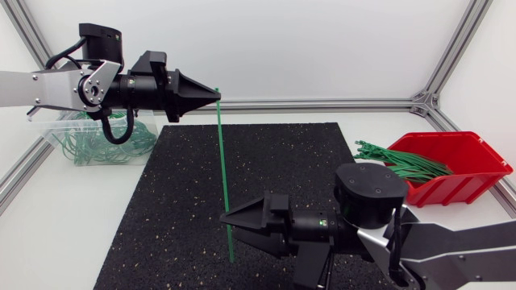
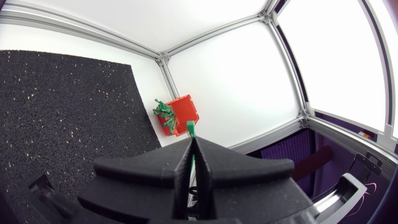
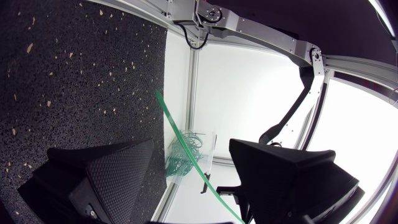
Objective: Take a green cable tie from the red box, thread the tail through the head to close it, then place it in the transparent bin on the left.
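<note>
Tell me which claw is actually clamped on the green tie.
The left claw: it is shut on one end of the cable tie. The right claw is open, its fingers wide apart with the tie passing between them.

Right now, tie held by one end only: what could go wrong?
Left gripper pinches just the top end of the cable tie; a tug could pull it free. Right gripper stands open around the hanging length; closing off-centre may push the thin strip aside instead of catching it.
</note>
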